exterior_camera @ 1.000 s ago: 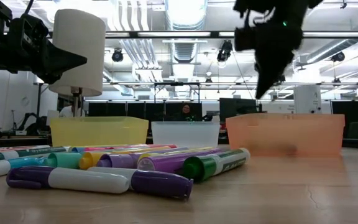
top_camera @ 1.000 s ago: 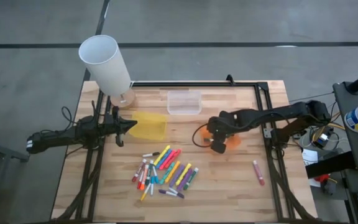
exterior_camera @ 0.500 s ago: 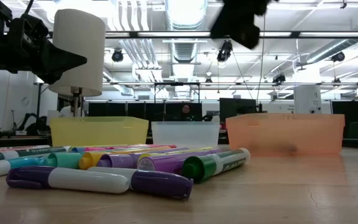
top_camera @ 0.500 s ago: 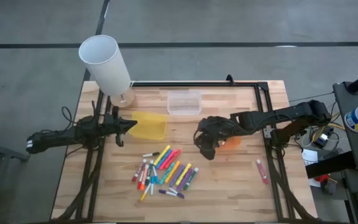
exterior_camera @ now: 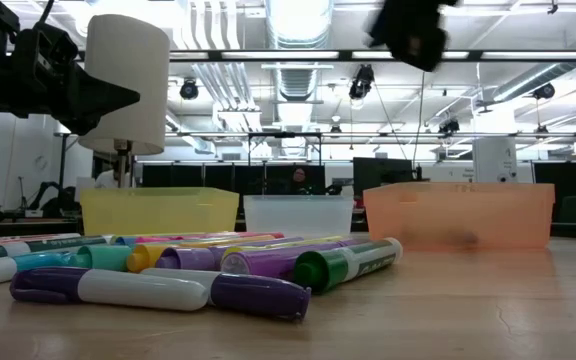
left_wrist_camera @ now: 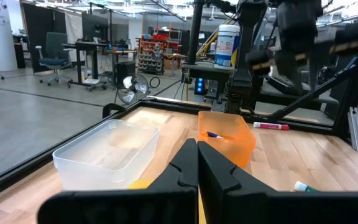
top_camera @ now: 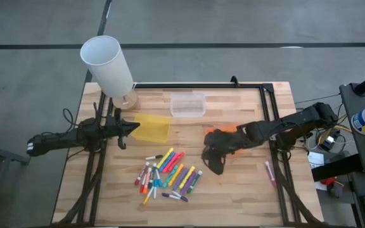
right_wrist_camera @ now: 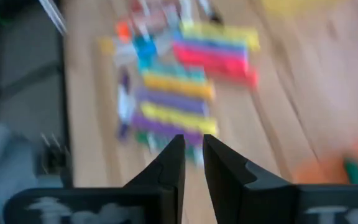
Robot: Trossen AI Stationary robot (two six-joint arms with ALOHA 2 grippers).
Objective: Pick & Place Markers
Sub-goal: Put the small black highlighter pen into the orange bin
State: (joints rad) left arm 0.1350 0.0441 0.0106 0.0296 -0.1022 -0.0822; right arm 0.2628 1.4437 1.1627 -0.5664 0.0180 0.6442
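Right claw [top_camera: 215, 166] just beside markers [top_camera: 168, 173], slightly parted, empty

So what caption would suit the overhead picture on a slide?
Right gripper empty, beside the heap of markers; left gripper shut by the yellow tray.

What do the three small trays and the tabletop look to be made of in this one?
The yellow tray, clear tray and orange tray look like thin translucent plastic with a frosted finish: light and the room behind show dimly through their walls. The tabletop looks like pale wood, butcher-block style: parallel strips and grain show, with a dull sheen.
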